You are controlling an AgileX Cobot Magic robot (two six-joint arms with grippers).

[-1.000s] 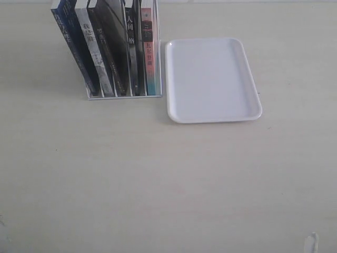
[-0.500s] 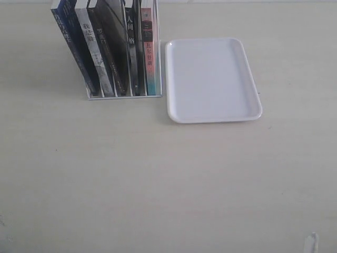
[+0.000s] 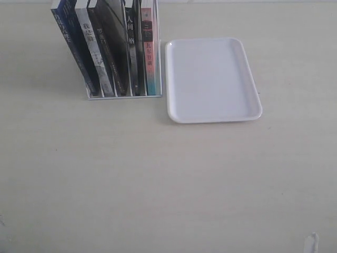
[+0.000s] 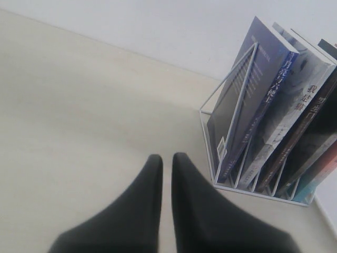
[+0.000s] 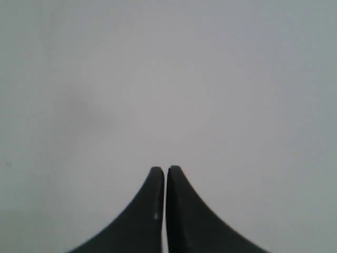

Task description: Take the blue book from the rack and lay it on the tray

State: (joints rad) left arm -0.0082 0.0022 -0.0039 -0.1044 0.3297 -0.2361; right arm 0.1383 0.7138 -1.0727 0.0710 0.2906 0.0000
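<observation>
The blue book [image 3: 72, 48] stands slanted in the leftmost slot of the white wire rack [image 3: 124, 96] at the back left of the table. The white tray [image 3: 213, 120] lies right beside the rack, with nothing on it. In the left wrist view the blue book [image 4: 263, 105] leans in the rack's [image 4: 237, 89] end slot, spine outward. My left gripper [image 4: 166, 157] hovers over bare table short of the rack, its fingers nearly together and holding nothing. My right gripper [image 5: 165, 168] is shut and empty, seen against a plain pale surface. Neither gripper shows clearly in the exterior view.
Other books fill the rack: a white-spined one [image 3: 97, 58] next to the blue book, black-spined ones [image 3: 113, 47], and a pale one with a pink-teal spine [image 3: 150, 58] nearest the tray. A small pale piece [image 3: 311, 243] shows at the front right edge.
The small pale piece at the front right edge of the exterior view has slipped slightly lower. Books, rack and tray have not moved.
</observation>
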